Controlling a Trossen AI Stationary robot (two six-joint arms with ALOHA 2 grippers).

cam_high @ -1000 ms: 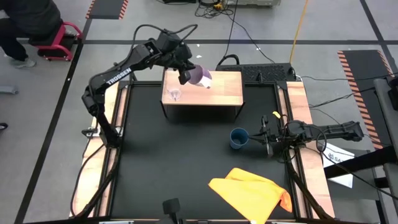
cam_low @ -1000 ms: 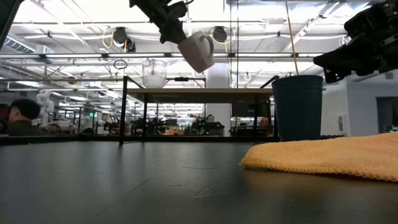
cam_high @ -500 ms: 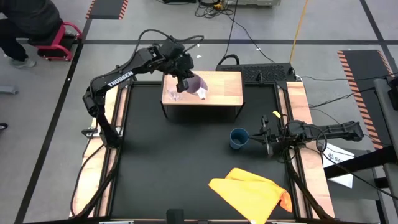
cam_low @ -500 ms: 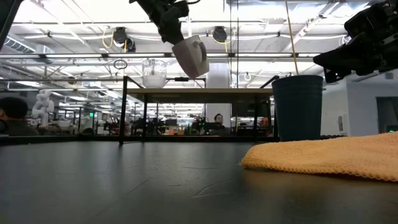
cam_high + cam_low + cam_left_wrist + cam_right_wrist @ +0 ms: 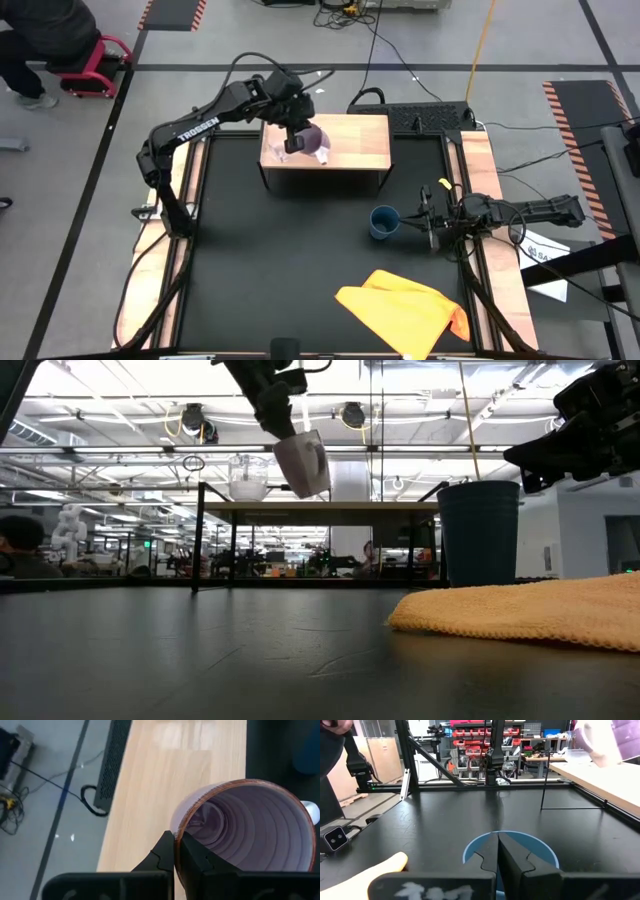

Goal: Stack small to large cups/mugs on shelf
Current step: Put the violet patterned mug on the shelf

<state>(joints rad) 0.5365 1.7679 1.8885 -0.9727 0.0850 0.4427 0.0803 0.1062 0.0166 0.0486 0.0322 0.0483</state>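
My left gripper (image 5: 174, 851) is pinched shut on the mug (image 5: 314, 140) rim, 1 finger inside, 1 outside, holding it above the shelf (image 5: 355, 145) near its left edge, beside the glass (image 5: 281, 153). The mug is probably stiff, glazed, slippery and off-balance from a rim hold. My right gripper (image 5: 497, 851) is closed, empty, by the cup (image 5: 383, 221) near the table's right edge. Count: 1 mug, 1 glass, 1 cup.

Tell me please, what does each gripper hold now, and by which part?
The left gripper holds the purple mug by its rim, above the shelf. The right gripper is shut and holds nothing; it is beside the blue cup.
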